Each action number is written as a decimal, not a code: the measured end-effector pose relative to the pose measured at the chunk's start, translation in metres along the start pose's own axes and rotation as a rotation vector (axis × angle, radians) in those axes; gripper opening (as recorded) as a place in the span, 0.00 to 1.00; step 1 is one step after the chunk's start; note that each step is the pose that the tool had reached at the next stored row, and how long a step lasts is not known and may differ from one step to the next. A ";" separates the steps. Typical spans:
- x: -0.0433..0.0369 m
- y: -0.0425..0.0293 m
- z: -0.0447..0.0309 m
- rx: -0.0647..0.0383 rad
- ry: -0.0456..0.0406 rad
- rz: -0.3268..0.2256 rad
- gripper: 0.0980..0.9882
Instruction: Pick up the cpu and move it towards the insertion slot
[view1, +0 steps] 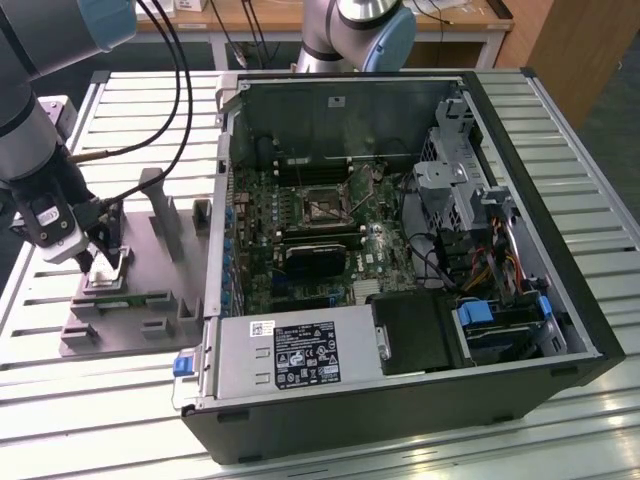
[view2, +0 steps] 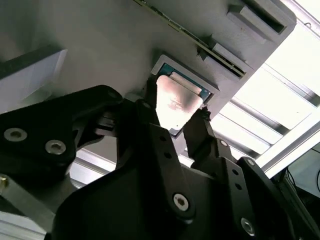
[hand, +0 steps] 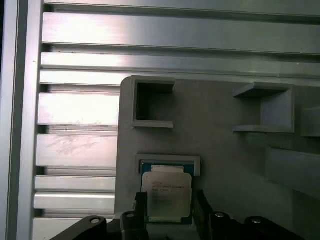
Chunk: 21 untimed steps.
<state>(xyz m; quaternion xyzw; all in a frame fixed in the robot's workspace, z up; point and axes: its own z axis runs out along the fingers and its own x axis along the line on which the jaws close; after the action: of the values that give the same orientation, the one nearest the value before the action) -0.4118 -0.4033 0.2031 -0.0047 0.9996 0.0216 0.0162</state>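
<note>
Gripper: the gripper (view2: 175, 111) reaches down over the grey fixture. Its two black fingers (view2: 199, 127) are set against opposite edges of the cpu (hand: 166, 192), so it appears to be pinching the chip by its sides. This leaves the silvery top and the underside untouched.
Slatted table: the ribbed aluminium table (view1: 590, 430) carries both the fixture and the computer case. Pick-up point and target therefore sit on one level.
Computer case: the case (view1: 400, 415) lies on its side with the panel off. The board inside faces upward, which suits an approach from above.
Grey fixture: the fixture (view1: 150, 312) stands just beside the case, on the exterior view's left. Its raised walls form recesses that hold parts square for a side grip.
Insertion slot: the insertion slot (view1: 322, 206) is a dark square with a shiny frame, near the middle of the board. It is well apart from the gripper.
Cpu: it lies flat in its fixture recess, walled along one edge. I cannot tell whether it has lifted clear of the recess floor.
</note>
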 end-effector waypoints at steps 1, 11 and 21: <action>0.0000 0.0000 0.0000 0.000 0.0000 0.000 0.41; 0.0007 -0.0001 0.0027 -0.005 -0.0046 0.000 0.62; 0.0039 0.0017 0.0163 -0.005 -0.0059 0.000 0.62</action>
<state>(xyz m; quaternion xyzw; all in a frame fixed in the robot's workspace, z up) -0.4151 -0.4010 0.1867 -0.0047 0.9995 0.0241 0.0191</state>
